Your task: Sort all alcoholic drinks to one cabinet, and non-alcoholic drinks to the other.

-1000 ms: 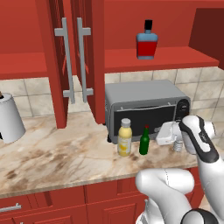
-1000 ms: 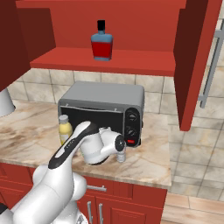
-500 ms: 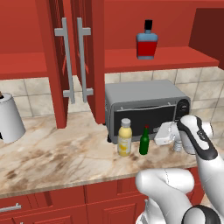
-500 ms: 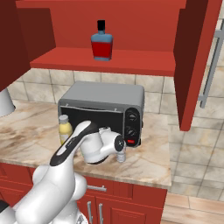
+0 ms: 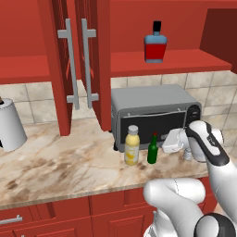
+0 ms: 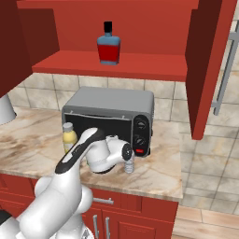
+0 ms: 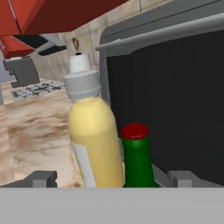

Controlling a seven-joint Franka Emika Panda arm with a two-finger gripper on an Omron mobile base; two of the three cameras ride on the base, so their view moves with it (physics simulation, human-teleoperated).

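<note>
at the left of the counter point(image 5: 60, 162) nothing of the task is found; the cabinet with two bar handles point(image 5: 78, 60) hangs open above it. further right, the pale-yellow juice bottle point(image 5: 132, 146) and the slim green bottle point(image 5: 152, 149) stand upright just beside each other in front of the toaster oven point(image 5: 152, 109), and the gripper point(image 5: 172, 141) is held level just to the right of the green bottle, its jaws spread wide with nothing between them. in the hand view the green bottle point(image 7: 138, 162) is seen low and centred between the two finger tips, with the juice bottle point(image 7: 94, 135) close at its left and partly behind, so the step in hand is judged to be the reach for the green bottle. it would be done well if the approach were kept level and straight, the fingers passed to either side of the neck or shoulder without the juice bottle being brushed, and the jaws closed only once the glass is well between them; a tall narrow bottle is likely to tip if nudged. on the shelf above, the red-and-blue bottle point(image 5: 155, 42) is already placed. the small water bottle point(image 6: 129, 164) is mostly hidden behind the wrist. the lower body of the green bottle is cut off in the hand view, and whether the two bottles touch cannot be told. the single-handle cabinet door point(image 6: 205, 65) is cut off at the right.
</note>
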